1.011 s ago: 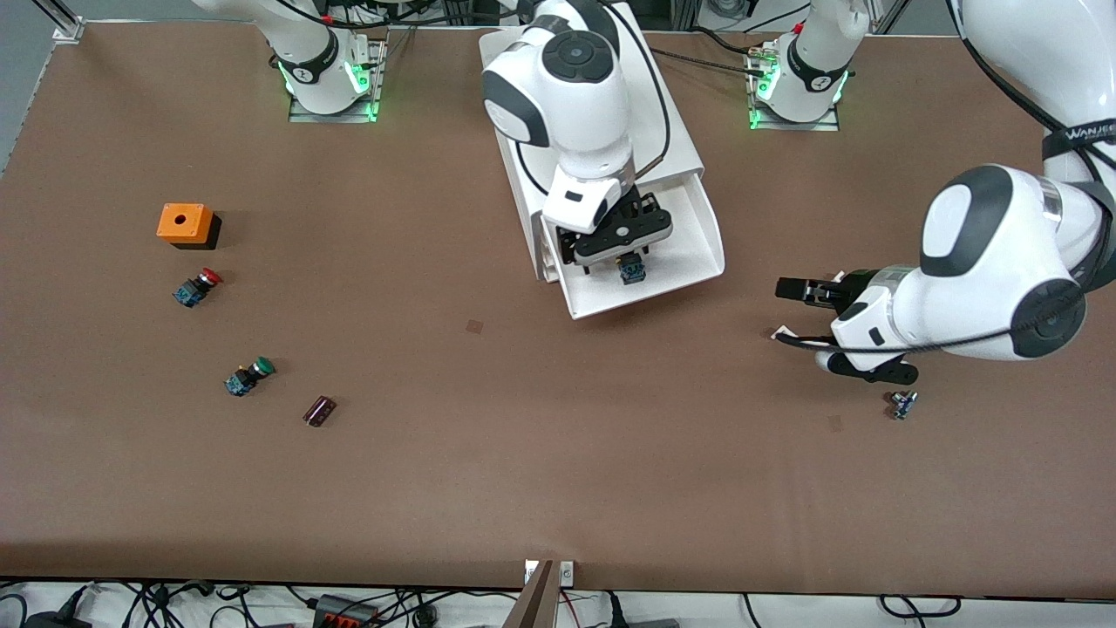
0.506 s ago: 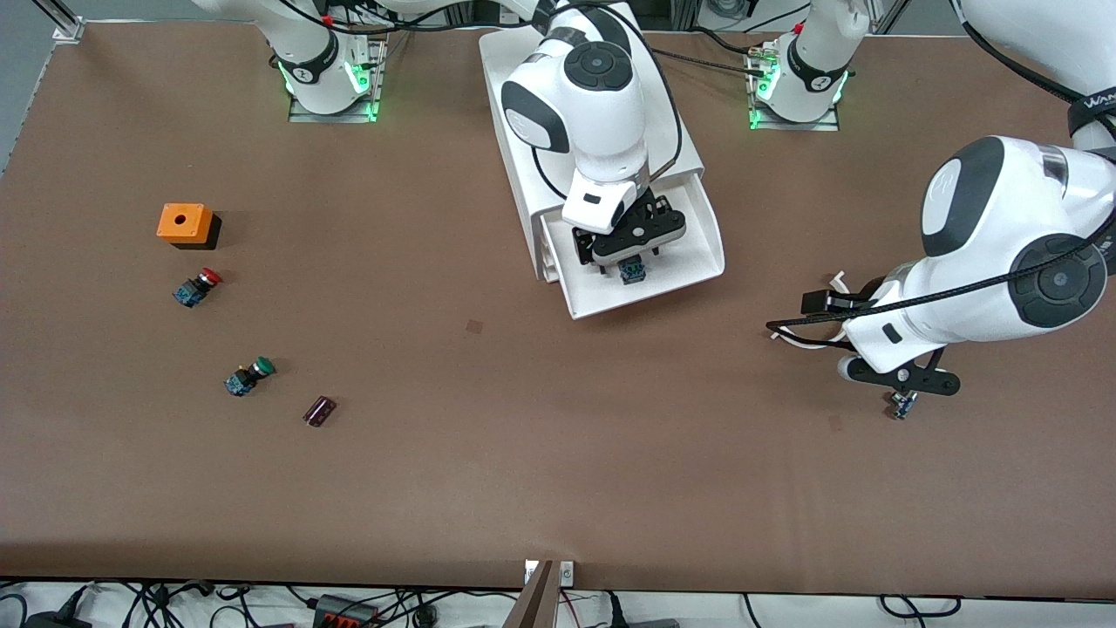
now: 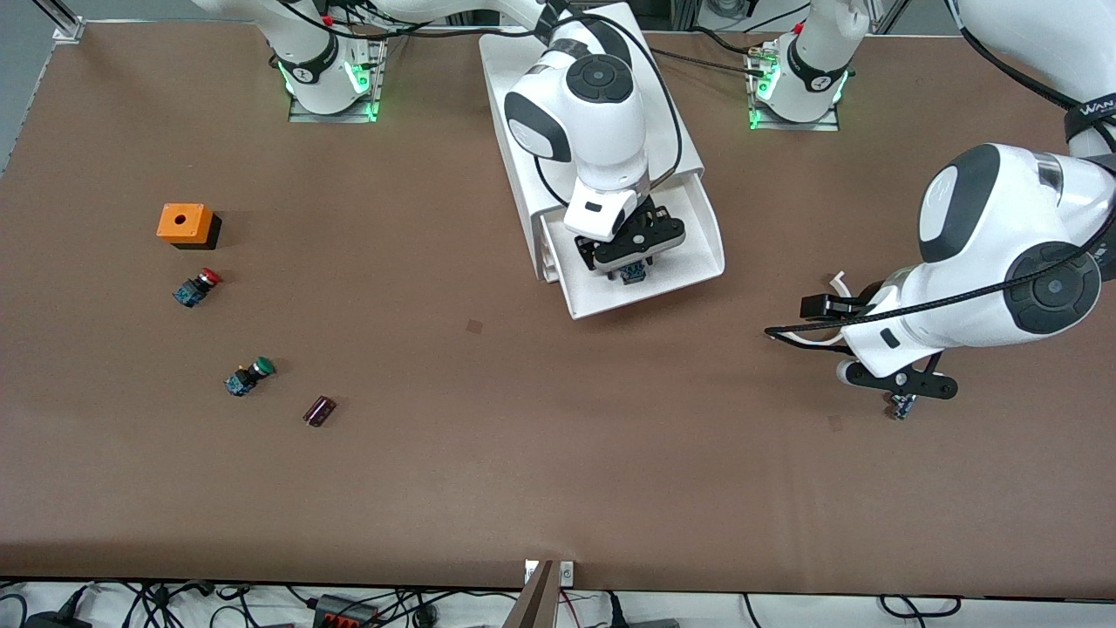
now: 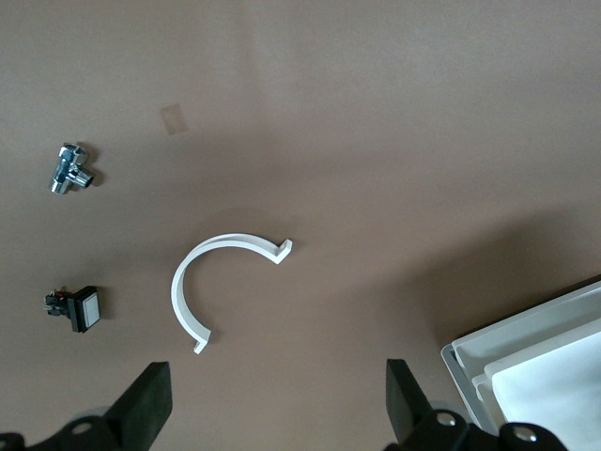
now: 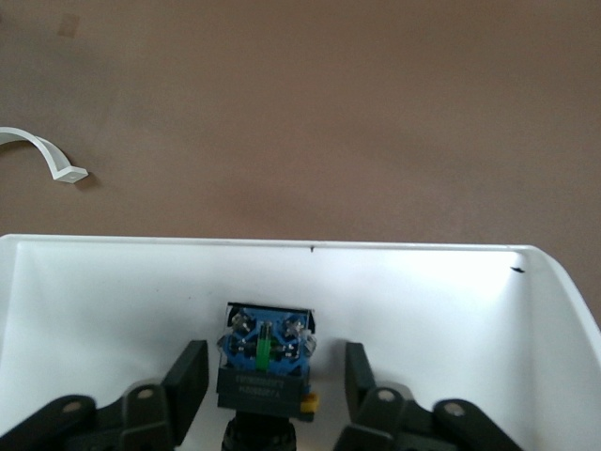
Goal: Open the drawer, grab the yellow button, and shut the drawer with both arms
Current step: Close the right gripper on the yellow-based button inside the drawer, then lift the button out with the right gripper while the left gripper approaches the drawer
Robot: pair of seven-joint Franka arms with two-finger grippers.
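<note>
The drawer (image 3: 649,262) stands pulled out from the white cabinet (image 3: 593,113), and the right pincer (image 5: 268,385) is down inside it, fingers (image 5: 188,376) spread either side of the button (image 5: 266,362) without touching it. The button lies on the drawer floor near the front lip. The left pincer (image 4: 272,404) hangs open over the table (image 3: 540,453), above a white curved clip (image 4: 221,282).

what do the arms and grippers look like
Both arms are glossy white with rounded black joint bands and black cables along them. The left arm carries a dark band with light lettering near its upper link. The right gripper and left gripper are black, with flat two-finger pads.
</note>
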